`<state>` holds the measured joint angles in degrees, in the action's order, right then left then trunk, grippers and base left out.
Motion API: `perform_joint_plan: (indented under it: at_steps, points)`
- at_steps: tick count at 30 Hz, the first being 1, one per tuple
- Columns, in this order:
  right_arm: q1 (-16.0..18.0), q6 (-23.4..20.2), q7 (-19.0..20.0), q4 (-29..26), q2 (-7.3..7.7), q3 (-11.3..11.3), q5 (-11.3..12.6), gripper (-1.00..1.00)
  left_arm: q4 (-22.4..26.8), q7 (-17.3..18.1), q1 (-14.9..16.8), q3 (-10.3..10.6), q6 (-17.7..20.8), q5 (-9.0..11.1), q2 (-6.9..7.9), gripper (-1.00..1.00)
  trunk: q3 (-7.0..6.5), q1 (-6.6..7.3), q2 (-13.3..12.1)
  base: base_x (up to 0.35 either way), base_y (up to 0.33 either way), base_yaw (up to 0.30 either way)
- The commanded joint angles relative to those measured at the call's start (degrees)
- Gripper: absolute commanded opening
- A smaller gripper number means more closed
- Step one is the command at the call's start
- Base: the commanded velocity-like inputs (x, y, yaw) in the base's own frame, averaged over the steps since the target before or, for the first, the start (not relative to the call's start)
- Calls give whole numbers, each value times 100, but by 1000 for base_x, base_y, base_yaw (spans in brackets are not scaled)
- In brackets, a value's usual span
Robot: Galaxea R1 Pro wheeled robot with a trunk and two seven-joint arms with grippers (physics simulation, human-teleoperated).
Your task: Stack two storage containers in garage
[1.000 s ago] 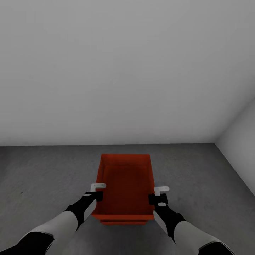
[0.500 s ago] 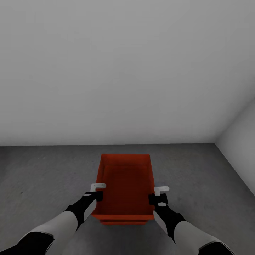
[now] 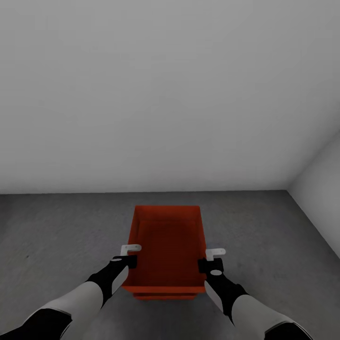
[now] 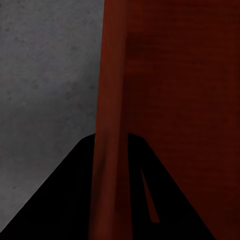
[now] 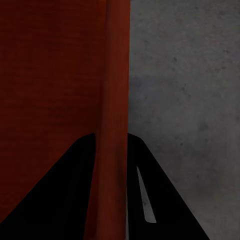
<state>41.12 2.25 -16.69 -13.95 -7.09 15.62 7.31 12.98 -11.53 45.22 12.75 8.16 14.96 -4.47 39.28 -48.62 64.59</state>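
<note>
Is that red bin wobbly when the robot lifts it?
Probably not: the left gripper and right gripper pinch opposite walls of the bin, so it should stay level. Its walls look thin, so they may flex slightly. It looks empty, so likely light.

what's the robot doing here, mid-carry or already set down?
Both arms hold a red bin by its long side walls: the left gripper is clamped on one rim, the right gripper on the other, each wrist view showing the wall between the fingers. A second red edge shows just under the near end, seemingly another bin beneath it. They sit over grey concrete floor near a grey wall corner. I can't tell whether the top bin is fully resting.
</note>
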Motion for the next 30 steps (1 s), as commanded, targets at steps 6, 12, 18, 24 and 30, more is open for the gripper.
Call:
perform_joint_plan:
  at_steps: [6,12,18,24,30]
  points:
    - [1,45,-391,20,6,-164,109,-100,24,-491,5,-360,-473,-90,95,-100,113,-132,245,0,0,0]
    - [1,47,-388,18,7,-164,112,-100,21,-491,5,-361,-473,-90,95,-100,220,-264,486,0,0,0]
    - [1,27,-388,17,12,-164,112,-100,21,-480,5,-360,-473,-91,95,-100,328,-396,726,0,0,0]
    - [1,23,-387,16,14,-164,112,-100,21,-460,5,-360,-473,-94,95,-100,436,-528,967,0,0,0]
    - [1,49,-388,22,6,-164,112,-100,24,-456,5,-360,-473,-93,96,-100,544,-659,1208,0,0,0]
